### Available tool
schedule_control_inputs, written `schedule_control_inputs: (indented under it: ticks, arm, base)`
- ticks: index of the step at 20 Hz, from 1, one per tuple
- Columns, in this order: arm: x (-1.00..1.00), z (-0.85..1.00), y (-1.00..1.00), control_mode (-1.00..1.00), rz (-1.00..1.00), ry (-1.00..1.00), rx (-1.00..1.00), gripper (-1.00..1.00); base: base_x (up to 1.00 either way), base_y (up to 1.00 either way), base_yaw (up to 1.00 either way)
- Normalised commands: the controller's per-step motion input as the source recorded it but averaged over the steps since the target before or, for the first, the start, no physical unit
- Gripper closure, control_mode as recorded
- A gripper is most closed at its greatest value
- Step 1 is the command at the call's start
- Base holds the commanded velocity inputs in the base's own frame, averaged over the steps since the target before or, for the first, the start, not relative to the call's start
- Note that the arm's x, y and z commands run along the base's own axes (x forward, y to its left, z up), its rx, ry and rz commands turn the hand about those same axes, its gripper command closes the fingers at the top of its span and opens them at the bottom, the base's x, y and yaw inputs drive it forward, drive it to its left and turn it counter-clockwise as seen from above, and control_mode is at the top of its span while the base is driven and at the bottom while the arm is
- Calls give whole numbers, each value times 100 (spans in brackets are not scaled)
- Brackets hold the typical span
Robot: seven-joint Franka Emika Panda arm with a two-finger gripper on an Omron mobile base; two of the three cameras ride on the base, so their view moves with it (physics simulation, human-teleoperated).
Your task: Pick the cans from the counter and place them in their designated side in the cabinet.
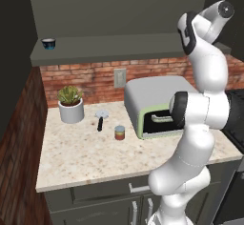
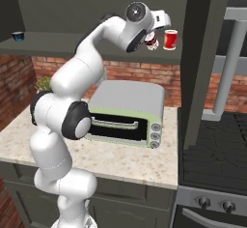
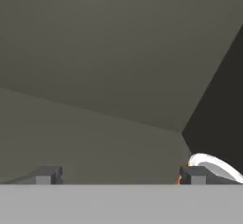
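Up at the right end of the cabinet (image 2: 87, 43) shelf, the arm has its fingers (image 2: 155, 34) reaching in beside two cans; the dark red and white can (image 2: 151, 41) sits tilted just under the hand, touching or nearly touching it, and from the right base view I cannot tell whether it stands on the board; the brighter red can (image 2: 170, 39) with a pale label stands upright just to its right. From the hand view the two fingertips (image 3: 45, 175) are spread wide apart with bare shelf between them, and a white rim with a sliver of red (image 3: 214, 165) shows just beyond the right tip, outside the gap; so the fingers are open and pinching nothing.

Down on the tabletop (image 1: 86, 155), the second can (image 1: 119, 132), grey-green rimmed with an orange-red label, stands upright near the front left corner of the toaster oven (image 1: 155, 102); a small round tool with a dark handle (image 1: 100, 119) lies just behind it; a potted succulent (image 1: 70, 104) sits by the brick wall; a tiny blue bowl (image 1: 48, 43) rests at the far left of the shelf.
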Motion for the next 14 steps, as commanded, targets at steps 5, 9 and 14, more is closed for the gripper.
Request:
schedule_control_inputs:
  ticks: [5, 9, 14]
  arm:
    - [37, 0, -12, -100, 5, -10, 0, -100]
    - [45, 0, -22, -100, 6, -8, 0, -100]
    - [18, 10, -24, -100, 6, -9, 0, -100]
  base:
    - [0, 0, 0]
    - [0, 0, 0]
    - [0, 0, 0]
